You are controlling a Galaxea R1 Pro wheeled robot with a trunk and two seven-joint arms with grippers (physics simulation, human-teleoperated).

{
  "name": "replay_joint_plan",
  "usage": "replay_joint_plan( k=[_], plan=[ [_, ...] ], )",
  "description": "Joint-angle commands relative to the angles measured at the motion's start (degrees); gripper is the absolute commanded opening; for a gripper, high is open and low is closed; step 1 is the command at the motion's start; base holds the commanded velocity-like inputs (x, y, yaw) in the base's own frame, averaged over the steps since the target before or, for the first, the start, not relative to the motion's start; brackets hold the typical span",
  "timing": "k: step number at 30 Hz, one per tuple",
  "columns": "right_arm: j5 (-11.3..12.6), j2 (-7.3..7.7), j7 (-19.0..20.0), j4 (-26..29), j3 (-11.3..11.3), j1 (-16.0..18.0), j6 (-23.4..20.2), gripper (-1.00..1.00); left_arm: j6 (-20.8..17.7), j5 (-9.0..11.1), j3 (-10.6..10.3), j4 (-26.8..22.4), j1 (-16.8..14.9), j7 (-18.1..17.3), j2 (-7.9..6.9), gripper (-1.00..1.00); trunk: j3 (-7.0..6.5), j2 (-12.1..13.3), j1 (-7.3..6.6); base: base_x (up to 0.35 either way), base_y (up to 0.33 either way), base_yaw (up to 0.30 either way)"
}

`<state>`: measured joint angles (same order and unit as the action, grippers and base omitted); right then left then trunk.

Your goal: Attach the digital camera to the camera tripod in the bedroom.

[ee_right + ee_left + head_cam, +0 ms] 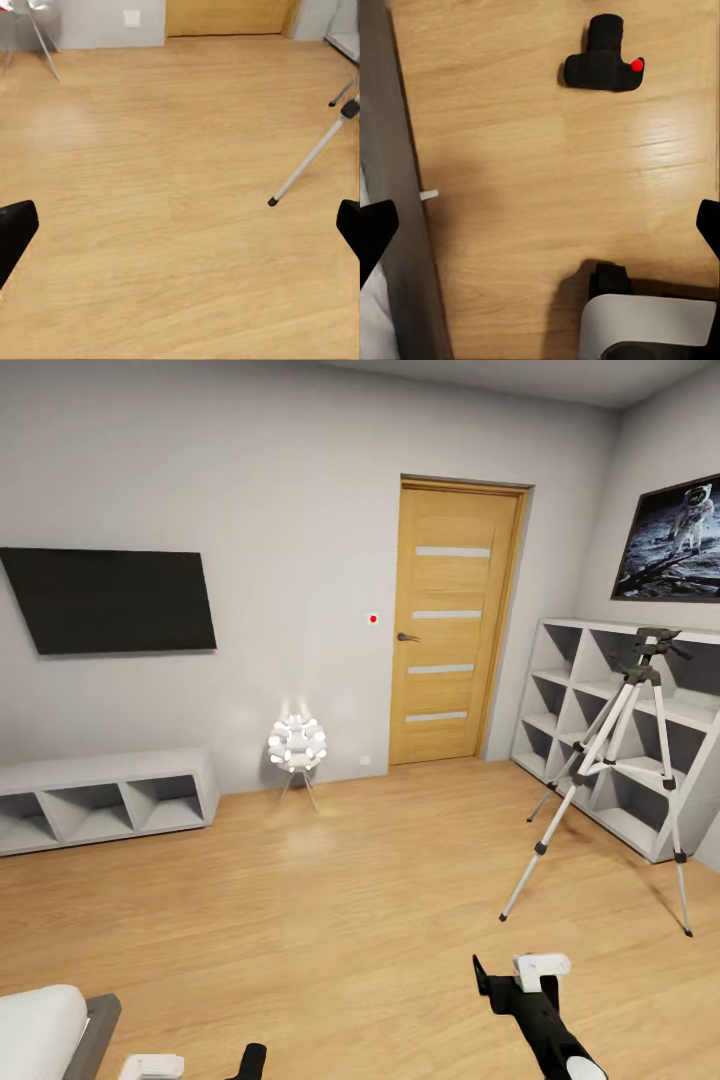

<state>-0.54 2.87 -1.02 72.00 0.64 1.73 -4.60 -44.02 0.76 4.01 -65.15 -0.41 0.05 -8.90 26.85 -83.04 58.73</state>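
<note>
The digital camera (604, 64) lies on the wood floor, black, with its red button (637, 65) showing. My left gripper (540, 229) hangs open above the floor, well apart from the camera, with nothing between its fingers (375, 232). The camera tripod (620, 760) stands upright at the right of the bedroom, in front of the white cube shelves (625, 690). My right gripper (180, 225) is open and empty over bare floor; one tripod leg (307, 165) and its foot (272, 201) lie ahead of it. In the head view the right gripper (505, 985) sits low, short of the tripod.
An oak door (455, 620) stands in the far wall, a dark TV (110, 600) hangs to its left. A white ball-cluster lamp (297, 745) and a low shelf (100, 800) line that wall. A bed corner (45, 1030) and its grey frame (397, 187) are close on my left.
</note>
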Motion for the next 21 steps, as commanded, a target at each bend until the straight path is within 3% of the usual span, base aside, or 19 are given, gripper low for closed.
replay_joint_plan(
  k=[1, 3, 8, 14, 21],
  plan=[
    [0.0, 0.03, -0.1, 1.3, 0.0, 0.0, -0.4, 1.0, -1.5, 0.1, 0.4, -1.0, -0.6, -0.1, -0.07, 1.0, 0.07, 0.0, 0.0, 0.0, 0.0, 0.0],
    [0.0, 0.03, 0.0, 2.1, 0.0, 0.0, -0.5, 1.0, -2.5, 0.1, 0.8, -1.6, -1.4, -0.2, -0.17, 1.0, 0.07, 0.0, 0.0, 0.0, 0.0, 0.0],
    [0.0, -0.04, -0.4, 4.5, 0.2, 0.1, -0.8, 1.0, -6.6, 0.2, 2.2, -1.9, -7.8, -0.5, -0.9, 1.0, 0.07, 0.0, 0.0, 0.0, 0.0, 0.0],
    [0.0, -0.12, -2.6, 5.1, 0.2, 1.1, -1.5, 1.0, -7.8, 0.2, 2.5, -1.3, -12.9, -1.0, -1.14, 1.0, 0.07, 0.0, 0.0, 0.0, 0.0, 0.0],
    [0.0, -0.14, -5.9, 2.3, 0.2, 9.6, -8.4, 1.0, -7.8, 0.2, 2.6, -2.4, -15.5, -3.1, -1.13, 1.0, 0.07, 0.0, 0.0, 0.0, 0.0, 0.0]
  ],
)
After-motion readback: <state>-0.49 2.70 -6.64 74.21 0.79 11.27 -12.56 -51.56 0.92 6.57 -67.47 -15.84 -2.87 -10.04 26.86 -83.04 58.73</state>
